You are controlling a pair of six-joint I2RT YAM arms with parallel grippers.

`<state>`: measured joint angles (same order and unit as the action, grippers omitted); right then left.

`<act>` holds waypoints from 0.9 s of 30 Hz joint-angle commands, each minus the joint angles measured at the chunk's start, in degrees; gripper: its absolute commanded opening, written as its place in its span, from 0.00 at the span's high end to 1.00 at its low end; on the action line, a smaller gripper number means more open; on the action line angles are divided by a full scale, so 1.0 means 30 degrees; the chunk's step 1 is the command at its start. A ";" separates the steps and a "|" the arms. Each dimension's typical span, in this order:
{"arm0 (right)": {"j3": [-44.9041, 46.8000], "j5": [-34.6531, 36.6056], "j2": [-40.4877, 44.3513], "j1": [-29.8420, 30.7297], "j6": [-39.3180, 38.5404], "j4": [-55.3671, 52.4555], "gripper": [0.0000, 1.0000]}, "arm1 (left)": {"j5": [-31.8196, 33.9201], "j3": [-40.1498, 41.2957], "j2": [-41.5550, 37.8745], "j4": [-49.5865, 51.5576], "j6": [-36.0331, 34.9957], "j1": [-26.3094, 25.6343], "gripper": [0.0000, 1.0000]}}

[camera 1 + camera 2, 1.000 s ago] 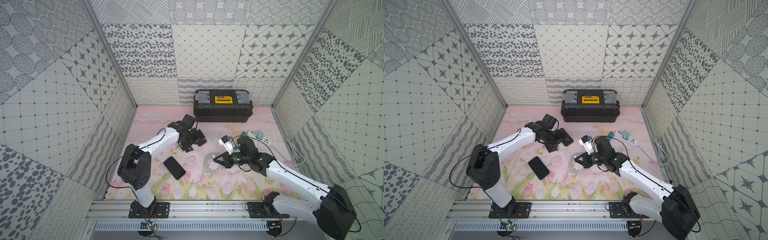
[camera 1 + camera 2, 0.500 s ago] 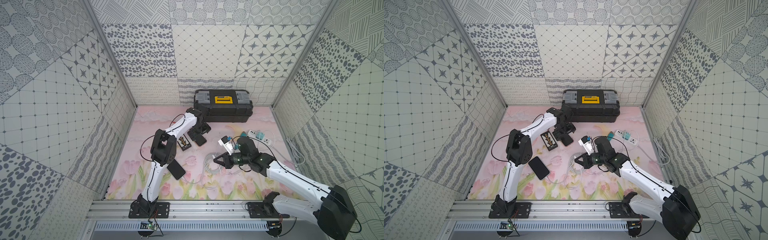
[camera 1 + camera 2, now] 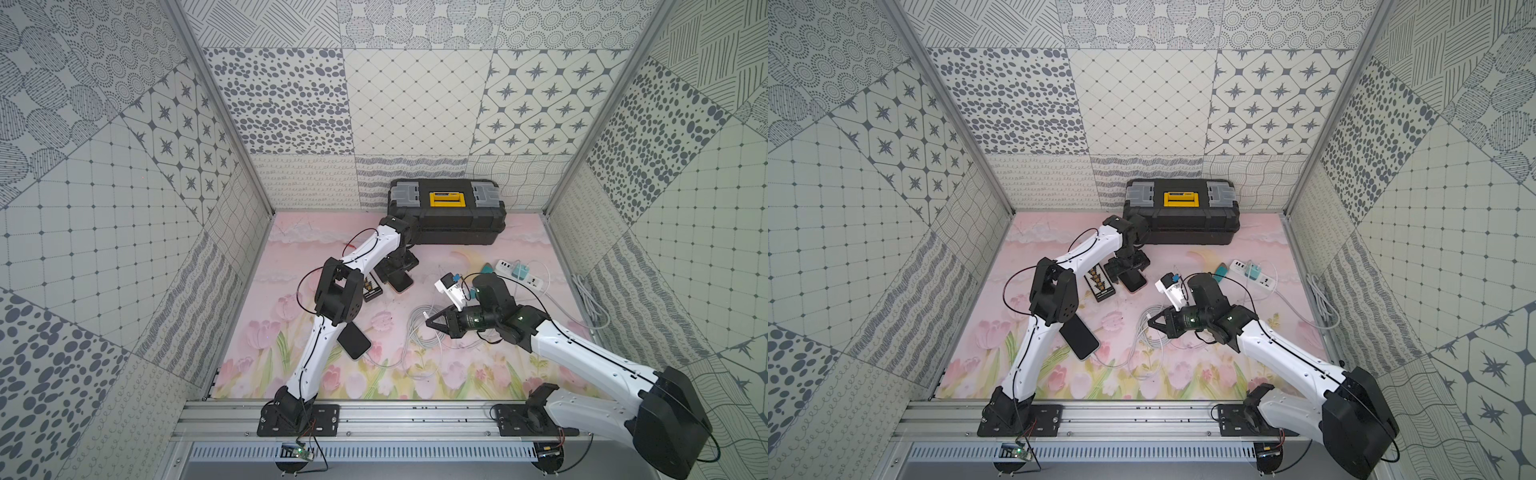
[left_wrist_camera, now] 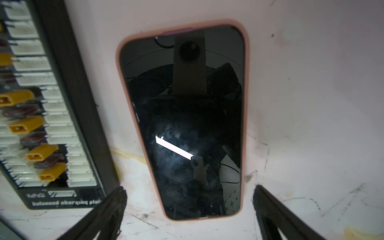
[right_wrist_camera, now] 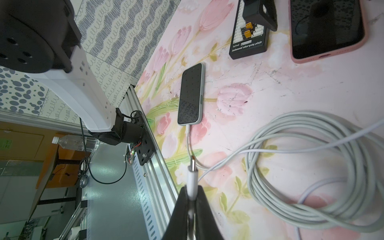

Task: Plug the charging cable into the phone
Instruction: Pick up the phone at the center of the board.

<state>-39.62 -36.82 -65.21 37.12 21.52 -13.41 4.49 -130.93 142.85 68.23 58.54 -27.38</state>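
Wrist views: the right fingers pinch the charging cable plug tight, metal tip jutting free for insertion, while the left fingers spread wide either side of the pink-cased phone, lying screen-up on the bench, apparently to steady it.

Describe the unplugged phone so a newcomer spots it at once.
Find the black, yellow-handled toolbox at the back wall. Just before it, beside a black charging board, lies a dark-screened phone. Only it wears a pink case; the other phone is plugged in.
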 commanded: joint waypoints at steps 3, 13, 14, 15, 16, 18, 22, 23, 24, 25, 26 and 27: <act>0.0054 -0.0435 -0.0214 -0.0058 0.0075 0.0765 1.00 | 0.1132 -0.0321 0.0747 0.1163 0.0044 0.0065 0.03; 0.0205 -0.0530 -0.0138 -0.0064 0.0082 0.0773 1.00 | 0.0930 -0.0120 0.1039 -0.0445 0.0952 0.0258 0.03; 0.0209 -0.0552 -0.0176 -0.0062 0.0066 0.0756 1.00 | 0.1080 -0.0110 0.1046 -0.0407 0.1050 0.0315 0.03; 0.0166 -0.0551 -0.0217 -0.0047 0.0049 0.0750 1.00 | 0.1286 -0.0075 0.1047 -0.0417 0.1077 0.0374 0.03; 0.0131 -0.0558 -0.0256 -0.0052 0.0044 0.0749 1.00 | 0.1484 -0.0001 0.1028 -0.0418 0.1084 0.0440 0.03; 0.0099 -0.0574 -0.0316 -0.0070 0.0034 0.0778 1.00 | 0.1712 0.0144 0.1046 -0.0488 0.1028 0.0616 0.03; 0.0083 -0.0560 -0.0440 -0.0047 0.0006 0.0801 1.00 | 0.1695 0.0424 0.1156 -0.0803 0.0977 0.0940 0.04; 0.0088 -0.0559 -0.0503 -0.0045 0.0005 0.0788 1.00 | 0.1707 0.0471 0.1163 -0.0909 0.0944 0.0976 0.05; 0.0074 -0.0574 -0.0581 -0.0067 0.0005 0.0780 1.00 | 0.1602 0.0554 0.1164 -0.1106 0.0841 0.1009 0.06; 0.0057 -0.0587 -0.0623 -0.0062 0.0012 0.0789 1.00 | 0.1406 0.0608 0.1164 -0.1306 0.0769 0.1010 0.09; 0.0052 -0.0588 -0.0643 -0.0069 0.0006 0.0794 1.00 | 0.1180 0.0677 0.1168 -0.1485 0.0760 0.0984 0.11; 0.0053 -0.0563 -0.0646 -0.0064 0.0005 0.0779 1.00 | 0.0919 0.0797 0.1179 -0.1688 0.0759 0.0933 0.13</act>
<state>-39.62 -38.13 -66.70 37.12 21.69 -13.06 5.65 -130.15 145.23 64.77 60.53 -25.10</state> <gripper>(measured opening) 0.091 0.884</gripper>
